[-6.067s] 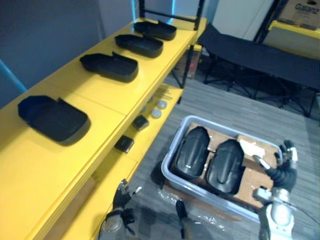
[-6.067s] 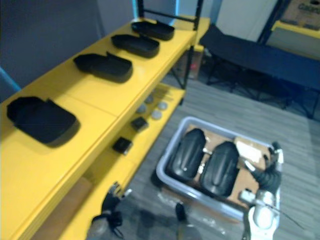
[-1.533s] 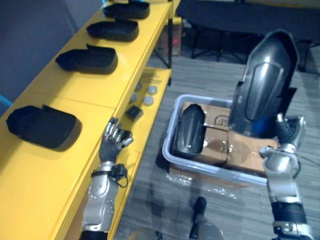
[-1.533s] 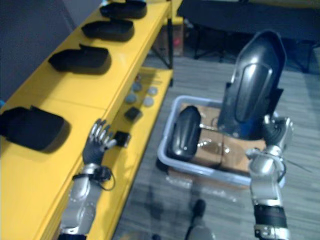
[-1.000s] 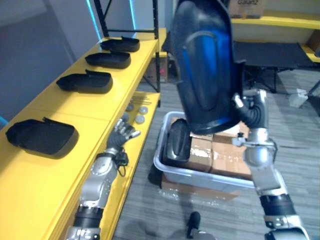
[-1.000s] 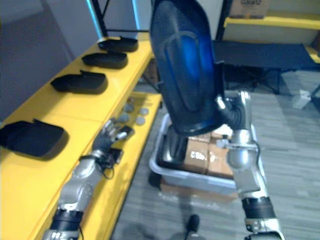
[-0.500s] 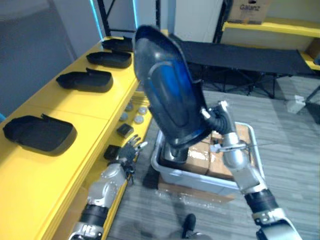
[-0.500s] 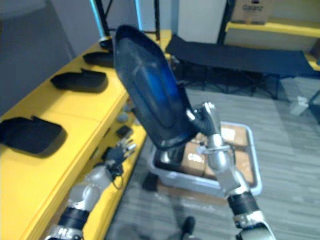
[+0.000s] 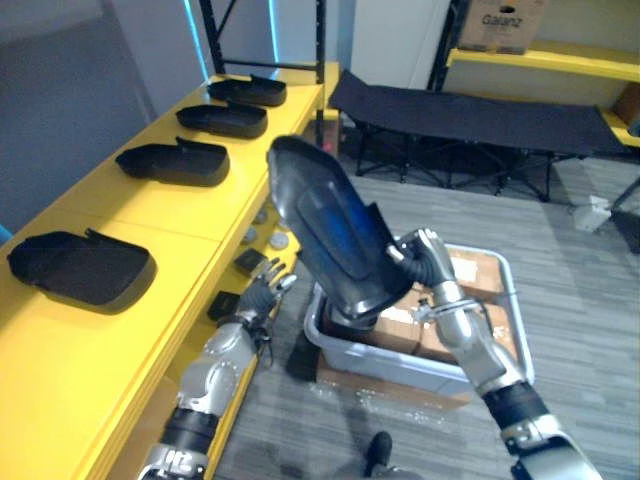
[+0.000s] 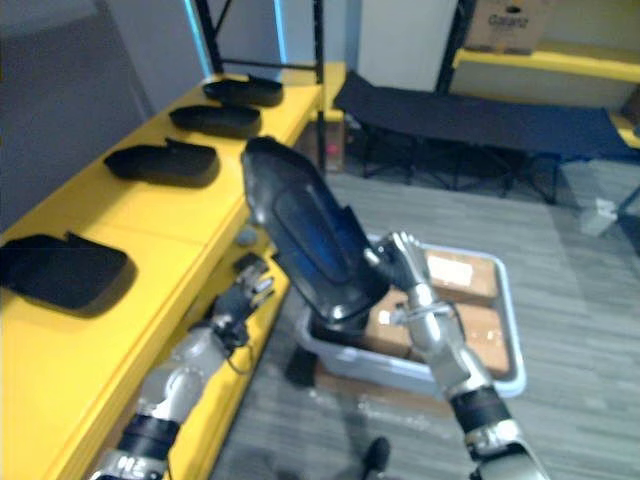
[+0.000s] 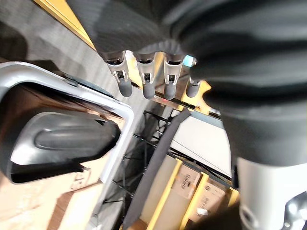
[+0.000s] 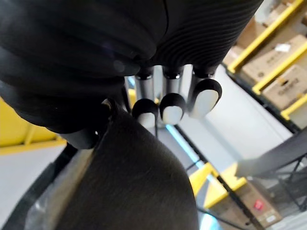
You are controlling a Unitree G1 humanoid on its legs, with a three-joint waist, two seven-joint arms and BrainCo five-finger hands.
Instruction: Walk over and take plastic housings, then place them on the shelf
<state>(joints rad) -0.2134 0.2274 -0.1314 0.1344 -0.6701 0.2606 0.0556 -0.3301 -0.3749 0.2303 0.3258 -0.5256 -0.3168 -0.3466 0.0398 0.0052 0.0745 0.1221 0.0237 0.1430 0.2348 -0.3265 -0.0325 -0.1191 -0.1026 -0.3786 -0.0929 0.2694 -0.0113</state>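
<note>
Left eye view has the right hand (image 9: 425, 262) gripping a black plastic housing (image 9: 335, 240) by its lower end. The piece is tilted and held up over the grey bin (image 9: 400, 362), beside the yellow shelf (image 9: 150, 215) where a row of housings (image 9: 172, 162) lies. Right wrist view shows its fingers (image 12: 171, 108) curled, apparently, onto the shell. The left hand (image 9: 262, 298) hangs spread by the shelf's edge, and the left wrist view adds another housing (image 11: 67, 139) lying in the bin.
</note>
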